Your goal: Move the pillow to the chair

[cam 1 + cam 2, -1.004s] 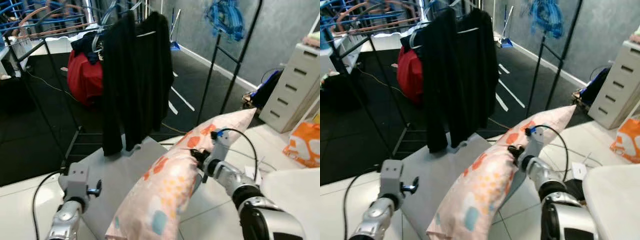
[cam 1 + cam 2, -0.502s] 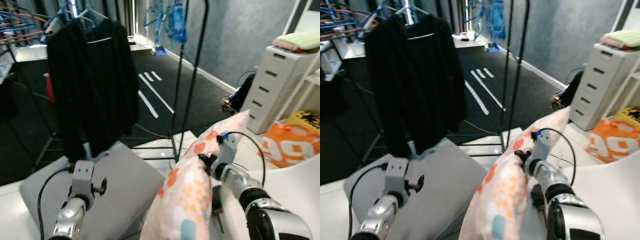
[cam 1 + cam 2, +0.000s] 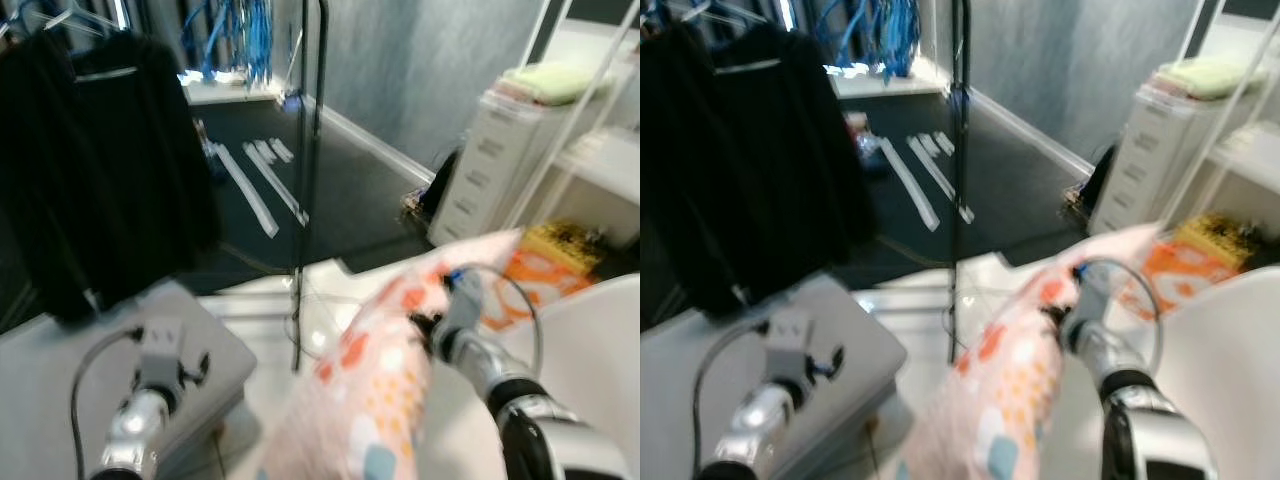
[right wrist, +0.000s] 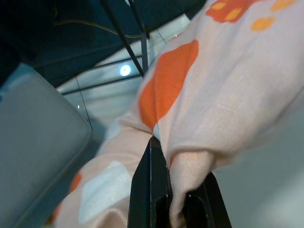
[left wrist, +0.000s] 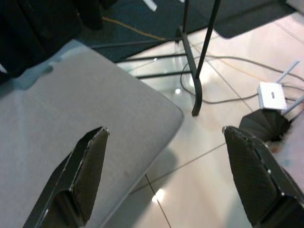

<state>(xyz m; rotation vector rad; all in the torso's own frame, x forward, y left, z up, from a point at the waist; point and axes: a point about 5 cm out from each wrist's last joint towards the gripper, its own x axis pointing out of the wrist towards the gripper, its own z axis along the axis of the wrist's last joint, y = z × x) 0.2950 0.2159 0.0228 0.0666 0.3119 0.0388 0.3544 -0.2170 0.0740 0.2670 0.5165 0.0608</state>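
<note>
Between right end effector point(image 4: 168, 190) fingers, clamped: pillow point(image 3: 385, 385) fabric, hanging below w/ bulk.

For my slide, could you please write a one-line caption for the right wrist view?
Right gripper pinching a fold of the pale orange-patterned fabric pillow.

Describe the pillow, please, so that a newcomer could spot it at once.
Start at the white drawer unit by the grey wall, then look nearer. The pillow hangs from the right gripper, the one pale pink thing with orange patches.
</note>
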